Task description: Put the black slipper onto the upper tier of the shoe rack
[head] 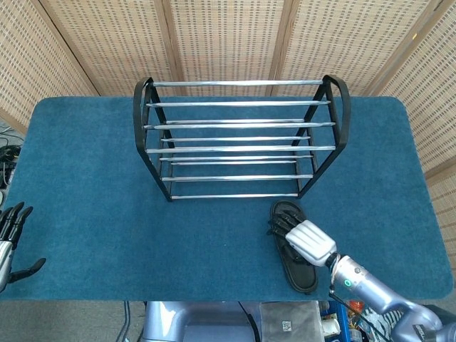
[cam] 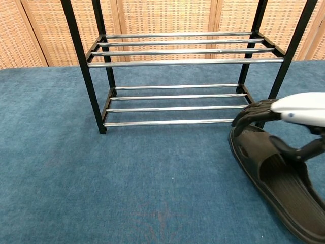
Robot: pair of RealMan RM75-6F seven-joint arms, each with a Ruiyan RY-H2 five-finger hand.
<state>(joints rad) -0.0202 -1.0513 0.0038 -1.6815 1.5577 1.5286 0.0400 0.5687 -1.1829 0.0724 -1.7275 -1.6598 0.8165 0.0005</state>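
The black slipper (head: 302,273) lies on the blue table just in front of the shoe rack's (head: 239,125) right leg, toe toward the rack. My right hand (head: 300,234) hovers over its front half with fingers apart, holding nothing. In the chest view the right hand (cam: 285,113) arches over the slipper (cam: 284,201), its fingers (cam: 250,113) above the toe and its thumb reaching down near the strap. The rack's upper tier (cam: 185,52) of chrome bars is bare. My left hand (head: 8,236) stays open at the table's front left edge.
The rack's lower tier (cam: 177,108) is also bare. Its black right front leg (cam: 277,81) stands close behind my right hand. A woven screen (head: 228,35) closes off the back. The blue table top (head: 107,214) stretches wide to the left of the slipper.
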